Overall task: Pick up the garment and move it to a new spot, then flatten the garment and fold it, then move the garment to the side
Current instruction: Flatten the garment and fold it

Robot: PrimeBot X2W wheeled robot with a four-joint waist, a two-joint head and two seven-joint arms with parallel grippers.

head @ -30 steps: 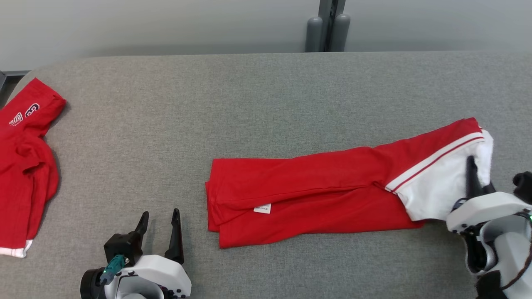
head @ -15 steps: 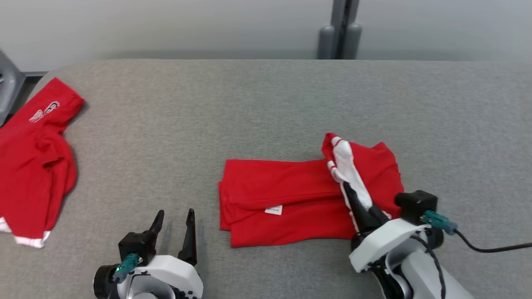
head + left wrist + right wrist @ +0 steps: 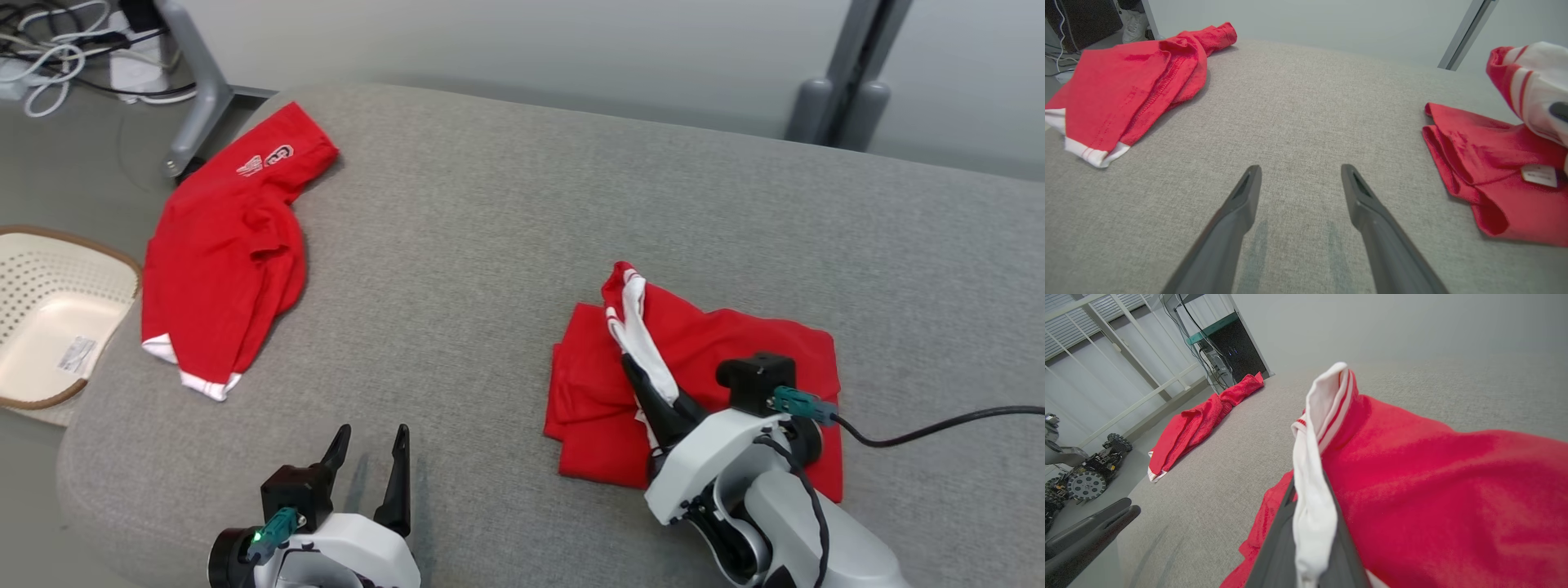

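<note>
The garment [image 3: 735, 351] is red with a white, red-striped end and lies on the grey padded table [image 3: 490, 245], right of centre. My right gripper [image 3: 633, 367] is shut on the white end, holding it raised over the red body, which lies folded back on itself. The right wrist view shows the white cloth [image 3: 1314, 465] pinched between the dark fingers [image 3: 1274, 547]. My left gripper [image 3: 371, 437] stands open near the front edge, with nothing between its fingers [image 3: 1241, 204], a little left of the garment [image 3: 1478, 163].
A second red garment [image 3: 229, 245] with white trim lies crumpled at the table's far left. A cream perforated basket [image 3: 122, 265] sits beyond the left edge, lower down. A black cable [image 3: 939, 425] trails right from my right wrist. Bare grey surface lies between the two garments.
My right gripper has carried the white end leftward over the red body, doubling the garment over. The head camera has turned, shifting the whole picture. The left gripper has moved a little and stays open.
</note>
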